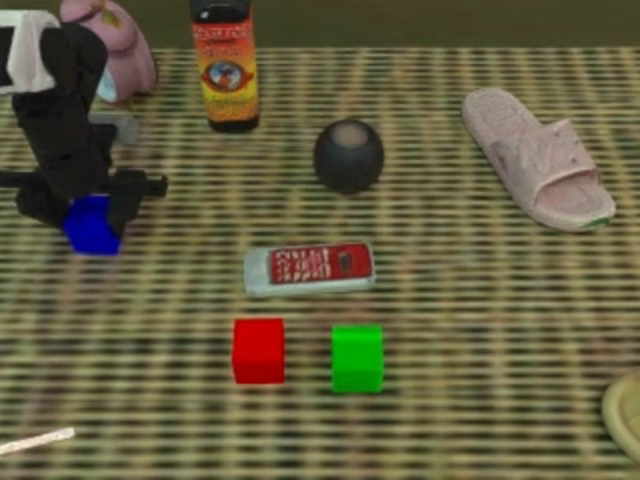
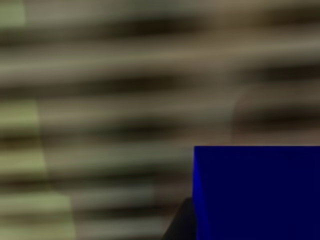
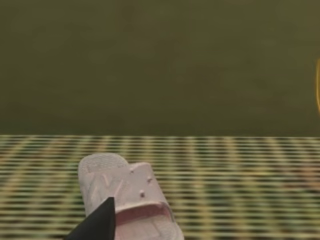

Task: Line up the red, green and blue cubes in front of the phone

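The blue cube (image 1: pixel 92 225) is at the table's far left, and my left gripper (image 1: pixel 88 205) is shut on it from above. In the left wrist view the blue cube (image 2: pixel 257 192) fills the lower corner, with one dark finger (image 2: pixel 182 222) pressed against its side. The phone (image 1: pixel 310 268) lies flat mid-table, red face up. In front of it stand the red cube (image 1: pixel 258 350) and the green cube (image 1: pixel 357 357), a small gap between them. My right gripper (image 3: pixel 160 236) is outside the top view, parked and open, with one fingertip (image 3: pixel 102 222) showing over the slipper.
A sauce bottle (image 1: pixel 224 62) and a pink object (image 1: pixel 120 45) stand at the back left. A dark round speaker (image 1: pixel 348 155) sits behind the phone. A pink slipper (image 1: pixel 537 158) lies at the right, a yellow-green rim (image 1: pixel 625 412) at the front right edge, and a white stick (image 1: pixel 37 440) at the front left.
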Motion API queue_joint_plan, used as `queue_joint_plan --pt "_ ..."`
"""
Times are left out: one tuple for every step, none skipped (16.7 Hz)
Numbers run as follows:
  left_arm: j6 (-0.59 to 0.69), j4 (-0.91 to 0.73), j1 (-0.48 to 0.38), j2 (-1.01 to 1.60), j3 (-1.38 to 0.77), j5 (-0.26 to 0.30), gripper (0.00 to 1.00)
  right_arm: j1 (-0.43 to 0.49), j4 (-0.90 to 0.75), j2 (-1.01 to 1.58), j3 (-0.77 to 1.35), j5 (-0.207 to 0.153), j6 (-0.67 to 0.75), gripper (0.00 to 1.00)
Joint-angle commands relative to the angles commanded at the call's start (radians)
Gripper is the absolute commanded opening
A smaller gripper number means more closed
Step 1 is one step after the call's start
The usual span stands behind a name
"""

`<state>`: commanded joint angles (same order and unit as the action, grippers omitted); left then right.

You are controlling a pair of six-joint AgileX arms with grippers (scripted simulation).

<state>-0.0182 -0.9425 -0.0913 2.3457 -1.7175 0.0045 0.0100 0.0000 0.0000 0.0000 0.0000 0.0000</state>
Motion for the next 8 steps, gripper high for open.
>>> queue_joint_plan --pt "0.000 0.000 0.000 0.000 0.000 0.000 0.00 0.000 0.000 0.000 0.000 0.000 0.000 1.00" --pt "-0.001 -0.002 0.002 -0.006 -0.001 0.000 0.00 0.000 0.000 0.000 0.000 0.000 0.000 1.00" --pt "-0.002 -0.006 0.001 -0.007 -0.005 0.000 0.00 0.000 0.000 0.000 0.000 0.000 0.000 1.00" --pt "-0.003 -0.020 0.001 -0.010 -0.017 0.000 0.00 0.000 0.000 0.000 0.000 0.000 0.000 1.00" --pt "-0.003 -0.045 0.003 -0.018 -0.036 0.000 0.00 0.000 0.000 0.000 0.000 0.000 0.000 1.00" --pt "-0.001 -0.080 0.007 -0.028 -0.059 0.000 0.00 0.000 0.000 0.000 0.000 0.000 0.000 1.00" --pt "0.000 -0.125 0.011 -0.040 -0.083 0.000 0.00 0.000 0.000 0.000 0.000 0.000 0.000 1.00" --pt "0.000 -0.168 0.014 -0.053 -0.107 0.000 0.00 0.000 0.000 0.000 0.000 0.000 0.000 1.00"
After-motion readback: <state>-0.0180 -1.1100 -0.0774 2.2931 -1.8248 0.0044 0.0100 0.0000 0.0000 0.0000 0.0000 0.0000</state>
